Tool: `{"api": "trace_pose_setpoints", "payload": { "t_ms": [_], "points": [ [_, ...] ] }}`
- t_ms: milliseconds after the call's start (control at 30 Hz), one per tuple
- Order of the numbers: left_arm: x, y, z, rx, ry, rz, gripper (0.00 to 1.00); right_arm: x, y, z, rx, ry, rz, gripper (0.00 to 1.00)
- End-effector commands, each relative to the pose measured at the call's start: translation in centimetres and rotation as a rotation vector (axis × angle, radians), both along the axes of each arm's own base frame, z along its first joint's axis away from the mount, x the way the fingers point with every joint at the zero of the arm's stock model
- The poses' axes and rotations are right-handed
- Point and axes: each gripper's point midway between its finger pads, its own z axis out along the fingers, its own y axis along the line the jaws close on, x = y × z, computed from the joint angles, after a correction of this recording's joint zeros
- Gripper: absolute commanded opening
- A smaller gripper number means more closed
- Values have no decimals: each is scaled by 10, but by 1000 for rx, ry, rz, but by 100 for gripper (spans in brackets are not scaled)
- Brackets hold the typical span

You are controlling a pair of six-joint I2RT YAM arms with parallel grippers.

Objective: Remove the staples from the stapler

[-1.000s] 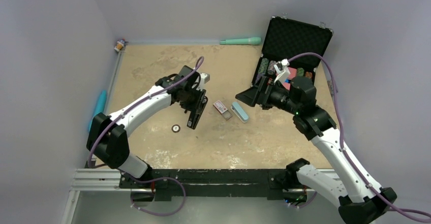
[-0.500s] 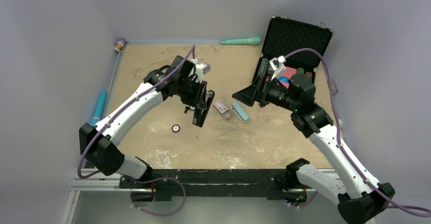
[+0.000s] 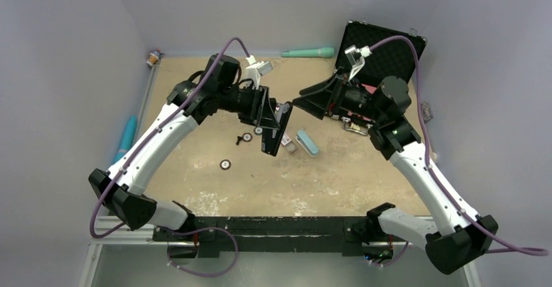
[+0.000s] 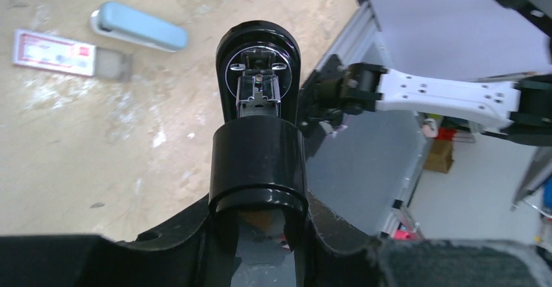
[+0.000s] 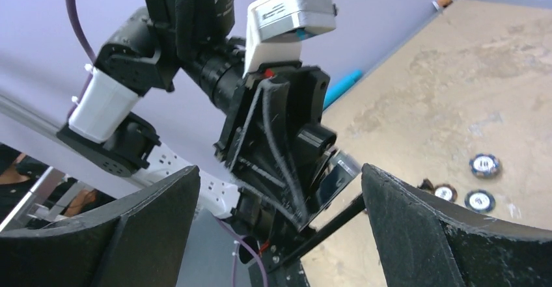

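Observation:
My left gripper (image 3: 265, 116) is shut on the black stapler (image 3: 273, 133) and holds it in the air above the middle of the table, tilted with its lower end over the small box. In the left wrist view the stapler (image 4: 258, 163) points away from the camera between my fingers (image 4: 195, 235), and silvery metal shows in its far end (image 4: 258, 95). No loose strip of staples shows. My right gripper (image 3: 301, 103) is open and empty, close to the stapler's right side and facing it. In the right wrist view the stapler (image 5: 329, 177) sits between my wide-open jaws.
A light-blue bar (image 3: 307, 142) and a red-and-white box (image 3: 289, 146) lie under the stapler. Poker chips (image 3: 224, 164) lie to the left. An open black case (image 3: 384, 49) stands at the back right, and a teal stick (image 3: 308, 53) lies along the back edge.
My left gripper has lifted the stapler and carried it right toward the middle. My right gripper has moved up and left to meet it. Two chips now show under the left arm.

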Motion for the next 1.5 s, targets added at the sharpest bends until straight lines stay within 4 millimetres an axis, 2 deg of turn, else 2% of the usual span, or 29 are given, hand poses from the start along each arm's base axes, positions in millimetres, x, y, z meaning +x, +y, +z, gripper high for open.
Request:
{"api": "trace_pose_setpoints", "payload": {
  "t_ms": [0,133,267,500,733,1167,1467],
  "points": [
    [-17,-18,89,-308,-100,-113,0,-10,-1,52,80,-137,140,99],
    [-21,-24,119,-456,-117,-172,0,-12,-2,69,105,-169,195,99],
    [-23,-22,130,-502,-129,-215,0,-12,-9,79,138,-189,174,99],
    [-38,-20,143,-548,-152,-321,0,-6,-12,58,130,-130,159,99],
    [-33,-27,160,-617,-166,-344,0,-3,-10,54,135,-101,169,99],
    [-17,-38,163,-641,-164,-306,0,-5,4,70,158,-127,221,97],
    [-12,-43,167,-672,-187,-288,0,-4,6,84,227,-143,234,88]
  ]
}}
